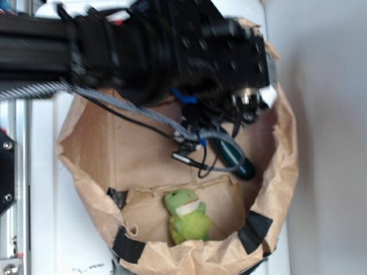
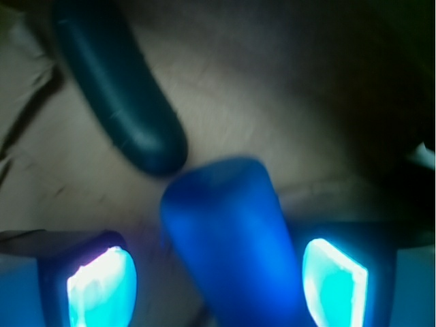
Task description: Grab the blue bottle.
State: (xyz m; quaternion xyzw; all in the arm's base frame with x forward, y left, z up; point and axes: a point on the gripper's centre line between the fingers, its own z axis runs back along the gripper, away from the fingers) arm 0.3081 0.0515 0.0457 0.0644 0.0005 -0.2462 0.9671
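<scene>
Gripper (image 2: 218, 283) of mine is spread wide, both fingers (image 2: 102, 286) clear of the blue bottle (image 2: 228, 245) that stands between them, so I grip nothing. No readable writing shows anywhere. Just beyond the bottle's end lies the dark green cucumber (image 2: 119, 95), nearly touching it. Brown paper bag (image 1: 275, 189) walls ring us closely; past the cucumber sits a plush frog (image 1: 186, 217).

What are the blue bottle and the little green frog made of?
The blue bottle looks like smooth matte plastic: even colour, no shine, though the view is blurry. The frog seems to be soft plush: fuzzy edges and a squashy shape.
</scene>
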